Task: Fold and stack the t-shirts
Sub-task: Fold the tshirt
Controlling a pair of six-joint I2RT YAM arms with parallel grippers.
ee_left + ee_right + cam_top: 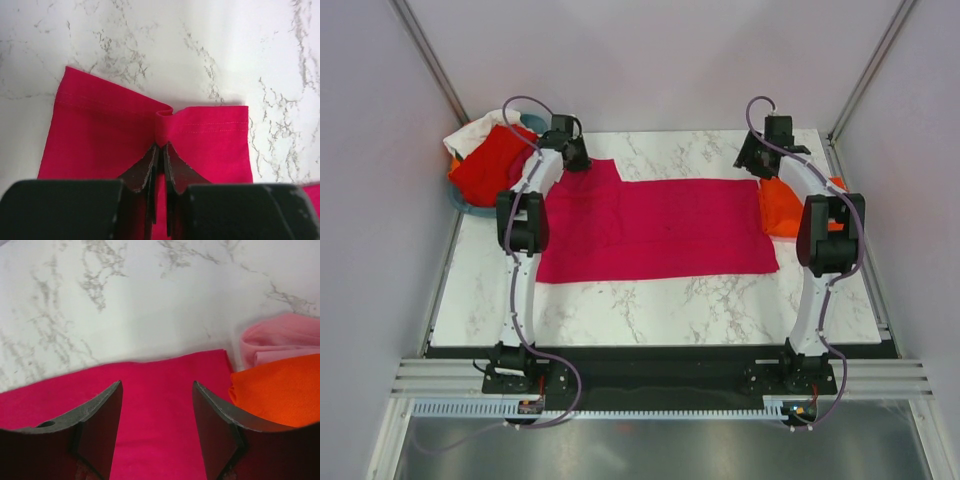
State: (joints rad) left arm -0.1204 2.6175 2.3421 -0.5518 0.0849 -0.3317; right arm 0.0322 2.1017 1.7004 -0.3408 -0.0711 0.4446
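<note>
Left gripper (160,149) pinches the magenta tee (660,225) by its sleeve hem; right gripper (157,410) gapes empty. It lies unfolded; orange tee (782,212) looks folded at right, red tee (485,172) heaped upper left

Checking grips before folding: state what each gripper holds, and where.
Left gripper pinches the magenta t-shirt by its sleeve near the hem; right gripper holds nothing.

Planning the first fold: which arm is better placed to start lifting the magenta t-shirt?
Left. The left gripper pinches the magenta t-shirt at its hem; the right gripper hangs open above its far corner.
</note>
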